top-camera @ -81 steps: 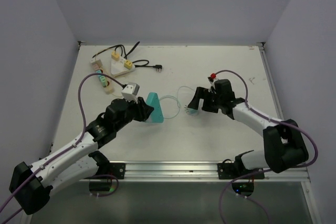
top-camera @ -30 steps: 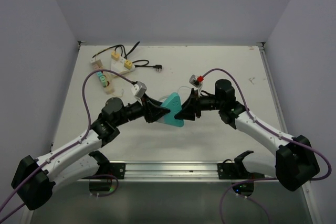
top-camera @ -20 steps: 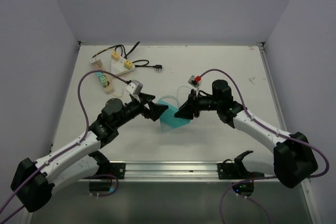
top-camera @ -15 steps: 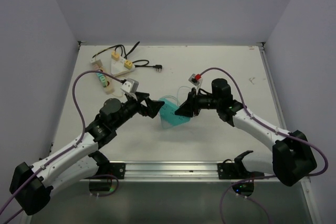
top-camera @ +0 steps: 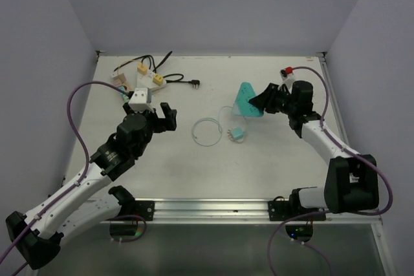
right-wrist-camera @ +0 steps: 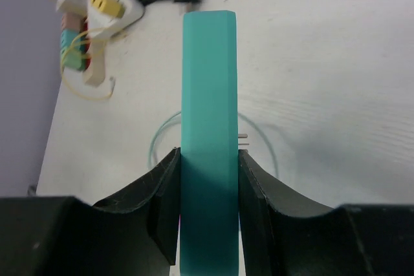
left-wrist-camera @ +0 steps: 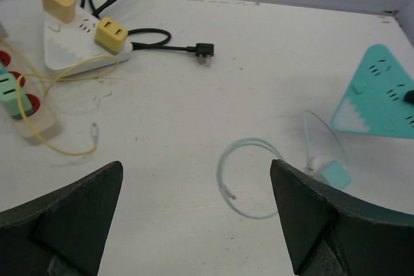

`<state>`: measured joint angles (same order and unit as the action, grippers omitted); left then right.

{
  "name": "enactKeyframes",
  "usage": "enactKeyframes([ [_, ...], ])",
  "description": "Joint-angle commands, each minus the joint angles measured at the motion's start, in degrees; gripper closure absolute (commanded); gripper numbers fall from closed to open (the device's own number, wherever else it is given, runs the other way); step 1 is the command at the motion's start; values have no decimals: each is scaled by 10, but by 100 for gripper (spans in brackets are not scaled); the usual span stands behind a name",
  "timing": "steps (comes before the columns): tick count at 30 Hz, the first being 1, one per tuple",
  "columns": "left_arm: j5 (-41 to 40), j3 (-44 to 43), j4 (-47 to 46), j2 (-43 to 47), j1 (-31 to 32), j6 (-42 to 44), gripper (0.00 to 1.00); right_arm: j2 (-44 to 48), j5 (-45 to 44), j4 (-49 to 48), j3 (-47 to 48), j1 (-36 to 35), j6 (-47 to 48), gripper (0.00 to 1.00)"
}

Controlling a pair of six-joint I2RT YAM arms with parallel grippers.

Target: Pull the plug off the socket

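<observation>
Between the fingers of the right gripper [right-wrist-camera: 207, 163], clamped edge-on and held up on its side: the teal socket [top-camera: 246, 99]. Hard to tell whether clear of the table [top-camera: 291, 159] or resting a corner on it. Below and to that gripper's left, lying loose on the surface with bare pins [right-wrist-camera: 243, 138] showing, the small teal plug [top-camera: 237, 134], well apart from the socket. Judged from that gap: separation done, only a tidy set-down left.

To finish well: hold the right grip firm and square on the flat faces. Lower the socket straight down beside the plug, not onto it. Let go only after seating the broad face flat. Hold the left gripper [left-wrist-camera: 195, 166], fingers spread wide with nothing between them, clear of the thin cable [left-wrist-camera: 219, 174] curled just ahead of it, to avoid snagging the loop.

Triangular slab for the socket: hard, smooth plastic, a white jagged band along one edge, rows of small slots on the face. Narrow edge-on, so likely to twist if pinched off-centre. Boxy little plug in the same hard teal plastic, with stiff metal pins. Pale, fine, springy cable, holding its coil. Matte off-white table, faintly scuffed. Farther ahead and to the left of the left gripper, a white strip [left-wrist-camera: 71, 53] carrying yellow plugs [left-wrist-camera: 111, 35].
</observation>
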<state>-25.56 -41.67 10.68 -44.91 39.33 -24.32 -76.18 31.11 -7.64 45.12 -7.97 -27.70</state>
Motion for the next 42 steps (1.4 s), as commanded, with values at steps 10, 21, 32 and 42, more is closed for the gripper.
enactKeyframes([
  [10,-174,-17,151,52,-5,23,0,-123,-119,-136,43,200,-168,100],
  [21,-191,-1,166,45,-5,16,0,-252,-148,-242,65,233,-219,100],
  [32,-185,2,161,61,-4,18,0,-308,-121,-315,5,261,-252,55],
  [42,-189,3,162,61,-5,16,0,-316,-98,-335,-25,262,-254,43],
])
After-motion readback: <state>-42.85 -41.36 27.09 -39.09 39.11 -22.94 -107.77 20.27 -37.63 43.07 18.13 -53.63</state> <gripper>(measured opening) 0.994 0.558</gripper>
